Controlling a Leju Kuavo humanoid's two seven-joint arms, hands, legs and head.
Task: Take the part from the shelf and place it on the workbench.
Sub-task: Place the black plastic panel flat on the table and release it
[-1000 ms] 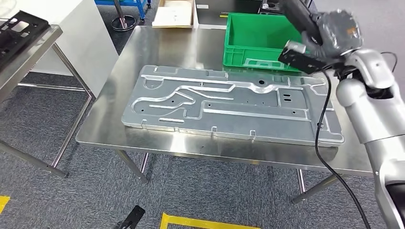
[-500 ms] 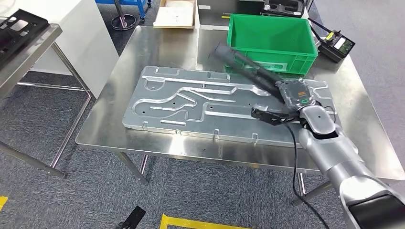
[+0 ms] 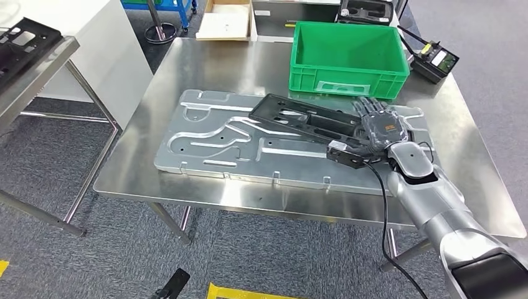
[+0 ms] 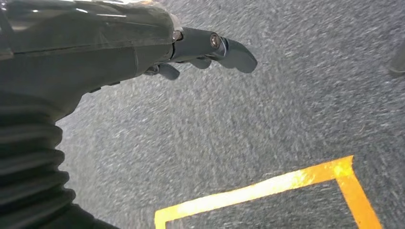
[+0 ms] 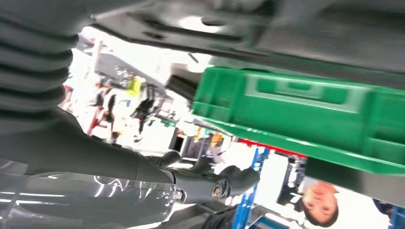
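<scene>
A long flat black part [image 3: 292, 117] lies across the big silver stamped plate [image 3: 205, 134] on the steel workbench [image 3: 205, 62]. My right hand [image 3: 378, 126] has let go of its right end, fingers spread flat over it toward the green bin. In the right wrist view the part [image 5: 286, 28] is a dark blurred strip beside my right hand [image 5: 191, 183]. My left hand [image 4: 200, 47] hangs over the grey carpet, fingers apart and holding nothing.
A green bin [image 3: 345, 53] stands at the back of the bench, right behind the part. A black device [image 3: 436, 60] sits at the back right corner. The shelf [image 3: 37, 56] at left carries another black part [image 3: 22, 37]. A person [image 5: 320, 205] stands beyond the bin.
My right arm has swung down from above the green bin and brought the black part low, flat over the silver plate. The camera has shifted slightly.
</scene>
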